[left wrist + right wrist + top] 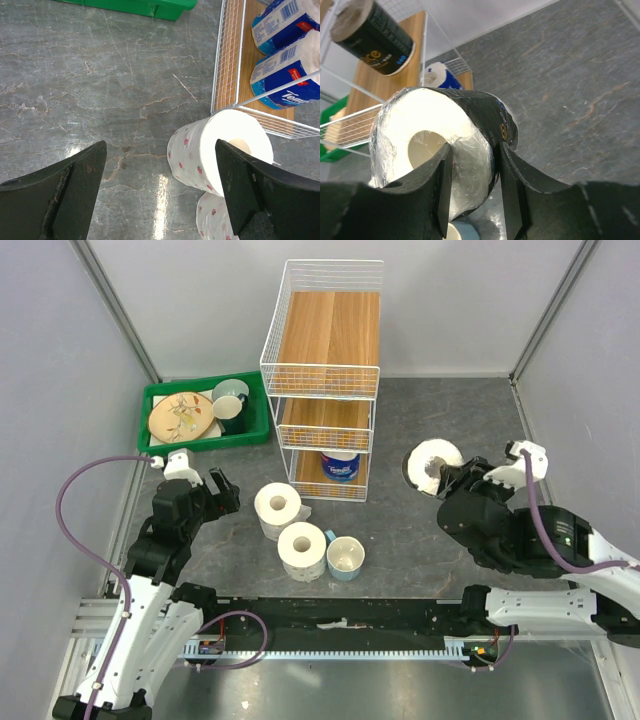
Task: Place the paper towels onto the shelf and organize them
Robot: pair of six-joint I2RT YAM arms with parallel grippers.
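Right gripper [474, 152]: clamped on wrapped roll [415, 117], one finger in its core.
Left gripper [161, 145]: fingers apart, patterned roll [195, 150] by one finger.

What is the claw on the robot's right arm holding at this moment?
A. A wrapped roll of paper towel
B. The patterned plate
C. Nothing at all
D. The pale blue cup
A: in the right wrist view the right gripper is clamped on a paper towel roll, with one finger inside its hollow core and the other against its dark wrapper.
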